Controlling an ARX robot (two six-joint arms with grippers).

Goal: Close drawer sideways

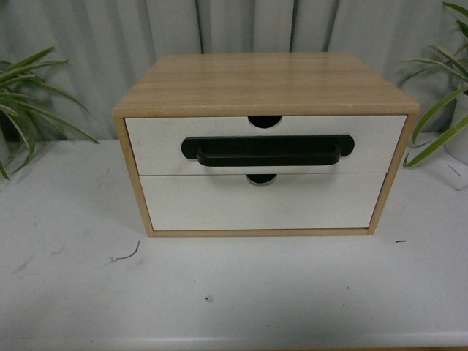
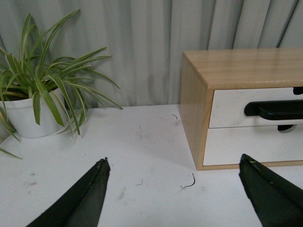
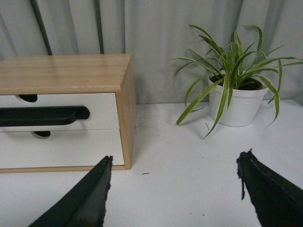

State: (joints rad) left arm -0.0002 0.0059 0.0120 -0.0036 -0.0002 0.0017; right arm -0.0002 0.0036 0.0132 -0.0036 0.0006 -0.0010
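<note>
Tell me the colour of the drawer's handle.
Black; the handle shows best in the front view.

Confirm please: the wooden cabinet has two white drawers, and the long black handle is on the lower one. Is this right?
Not quite. The black handle is on the upper drawer, as the front view shows. The lower drawer front is plain, with no handle. The rest is right: a wooden cabinet with two white drawers.
</note>
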